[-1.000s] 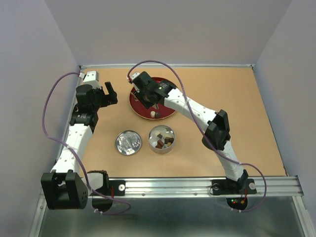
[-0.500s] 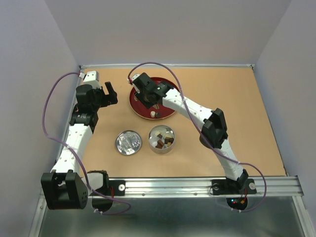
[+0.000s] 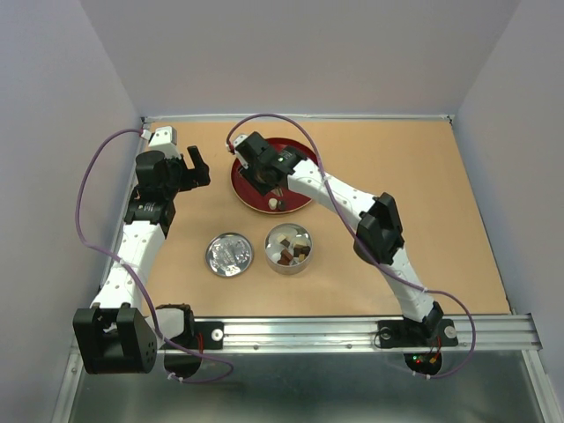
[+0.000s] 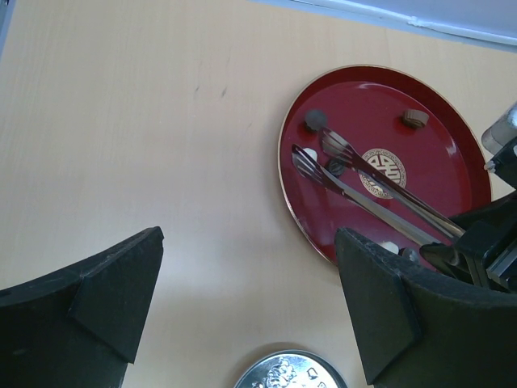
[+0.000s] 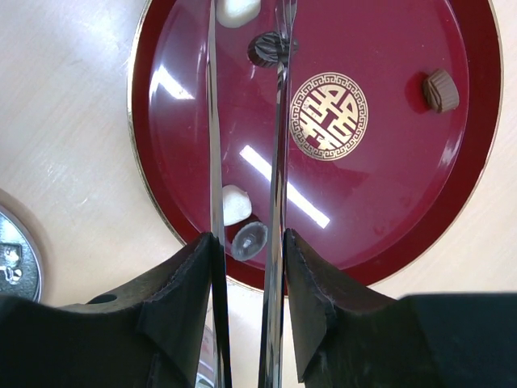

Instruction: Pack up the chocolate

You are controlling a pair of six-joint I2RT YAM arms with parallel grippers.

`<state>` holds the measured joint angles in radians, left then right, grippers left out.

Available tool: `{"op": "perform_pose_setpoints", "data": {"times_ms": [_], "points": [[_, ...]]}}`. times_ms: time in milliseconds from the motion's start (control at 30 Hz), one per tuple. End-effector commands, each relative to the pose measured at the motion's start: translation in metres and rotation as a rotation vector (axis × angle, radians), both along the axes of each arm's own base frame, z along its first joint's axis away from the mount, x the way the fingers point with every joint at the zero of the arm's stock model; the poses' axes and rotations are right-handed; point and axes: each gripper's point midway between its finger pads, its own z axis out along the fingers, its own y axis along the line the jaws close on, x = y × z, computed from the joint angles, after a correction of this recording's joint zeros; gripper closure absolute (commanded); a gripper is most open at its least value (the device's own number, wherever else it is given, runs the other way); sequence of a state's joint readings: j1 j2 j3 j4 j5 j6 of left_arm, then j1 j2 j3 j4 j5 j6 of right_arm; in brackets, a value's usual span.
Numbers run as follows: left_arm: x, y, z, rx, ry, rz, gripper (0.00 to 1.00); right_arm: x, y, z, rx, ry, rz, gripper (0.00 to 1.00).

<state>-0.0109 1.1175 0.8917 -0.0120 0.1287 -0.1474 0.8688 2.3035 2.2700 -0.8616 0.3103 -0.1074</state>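
Chocolate pieces lie on the red plate (image 5: 388, 194): a dark round one (image 5: 268, 48), a white one (image 5: 235, 204), a grey-brown one (image 5: 250, 240) and a brown one (image 5: 440, 90). My right gripper (image 5: 248, 237) is shut on the long metal tongs (image 5: 212, 121). The tongs' arms reach out over the plate, slightly apart, and the dark round piece lies between them against the right arm. More chocolate fills the open round tin (image 3: 270, 240). My left gripper (image 4: 249, 242) hangs open over bare table, left of the plate (image 4: 452, 137), holding nothing.
The tin's silver lid (image 3: 230, 255) lies flat left of the tin, and it shows at the bottom of the left wrist view (image 4: 291, 373). The table's back and left edges meet grey walls. A metal rail runs along the near edge.
My right arm has shifted slightly left over the plate, tongs still in its grip. The left arm has not moved.
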Motion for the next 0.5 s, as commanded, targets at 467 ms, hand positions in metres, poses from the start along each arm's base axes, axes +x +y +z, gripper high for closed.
{"op": "perform_pose_setpoints", "data": {"times_ms": [467], "points": [[0.005, 0.000, 0.020, -0.004, -0.061, -0.004, 0.01, 0.011, 0.007, 0.022, 0.046, -0.060, 0.016, 0.71]]}}
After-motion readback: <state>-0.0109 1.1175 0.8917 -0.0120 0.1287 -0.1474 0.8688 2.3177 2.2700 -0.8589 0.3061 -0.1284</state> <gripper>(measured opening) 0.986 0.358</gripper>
